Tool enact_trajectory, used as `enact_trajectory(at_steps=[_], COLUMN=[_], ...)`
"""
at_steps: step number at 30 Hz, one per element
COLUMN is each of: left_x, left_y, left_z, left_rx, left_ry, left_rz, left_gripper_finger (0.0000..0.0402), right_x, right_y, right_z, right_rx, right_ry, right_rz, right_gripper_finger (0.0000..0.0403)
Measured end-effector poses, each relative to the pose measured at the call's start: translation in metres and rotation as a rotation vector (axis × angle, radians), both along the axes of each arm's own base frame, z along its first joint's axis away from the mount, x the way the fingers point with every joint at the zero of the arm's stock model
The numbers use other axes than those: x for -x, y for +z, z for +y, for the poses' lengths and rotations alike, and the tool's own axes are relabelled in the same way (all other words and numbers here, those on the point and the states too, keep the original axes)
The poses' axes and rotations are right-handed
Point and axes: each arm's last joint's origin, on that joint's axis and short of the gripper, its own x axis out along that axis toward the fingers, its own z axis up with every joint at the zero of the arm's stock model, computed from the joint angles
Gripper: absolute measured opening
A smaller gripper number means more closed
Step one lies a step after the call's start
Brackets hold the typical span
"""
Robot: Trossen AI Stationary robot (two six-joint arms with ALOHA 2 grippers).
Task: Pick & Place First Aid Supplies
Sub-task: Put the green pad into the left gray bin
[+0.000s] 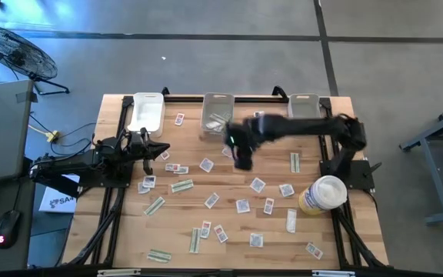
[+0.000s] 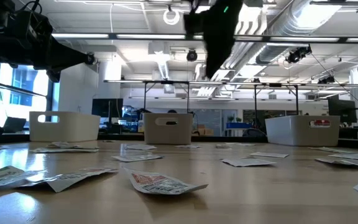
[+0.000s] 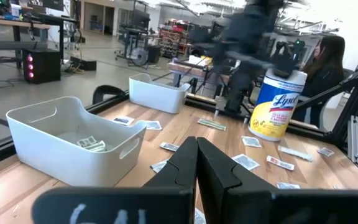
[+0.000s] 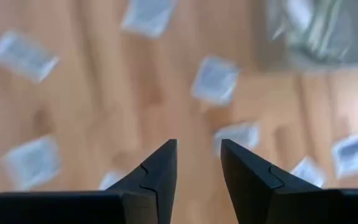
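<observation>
Right gripper (image 1: 242, 159) hangs above the worktop (image 1: 121, 231) at upper centre of the high view, fingers parted, holding nothing. Left gripper (image 1: 162, 150), closed and empty, sits at left. Packets (image 1: 258, 185) lie scattered across the worktop.

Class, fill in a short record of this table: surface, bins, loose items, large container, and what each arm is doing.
surface: wooden table
bins: three pale rectangular plastic bins along the far edge
loose items: small flat paper packets, scattered
large container: white-and-yellow round tub, upright, right side
left gripper: jaws shut, empty, at left edge
right gripper: jaws parted, empty, above packets near the middle bin
</observation>
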Motion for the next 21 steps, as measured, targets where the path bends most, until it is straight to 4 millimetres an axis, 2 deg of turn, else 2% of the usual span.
enact_trajectory(at_steps=[3,7,12,16,18,21], left_x=[0.000,0.000,0.000,0.000,0.000,0.000], left_y=[0.000,0.000,0.000,0.000,0.000,0.000], left_z=[0.000,0.000,0.000,0.000,0.000,0.000], left_rx=[0.000,0.000,0.000,0.000,0.000,0.000], left_ry=[0.000,0.000,0.000,0.000,0.000,0.000], left_rz=[0.000,0.000,0.000,0.000,0.000,0.000], left_gripper_finger=[0.0001,0.0001,0.0001,0.0001,0.0001,0.0001], right_x=[0.013,0.023,0.030,0.045,0.053,0.060], right_y=[0.001,-0.013,-0.045,-0.072,-0.080,-0.094], right_z=[0.052,0.112,0.168,0.191,0.194,0.191], right_rx=[-0.039,-0.119,-0.226,-0.194,-0.139,-0.152], right_ry=[0.002,-0.016,-0.064,-0.089,-0.087,-0.076], right_rz=[0.081,0.181,0.343,0.593,0.707,0.812], right_gripper_finger=[0.0120,0.0126,0.0141,0.0150,0.0151,0.0148])
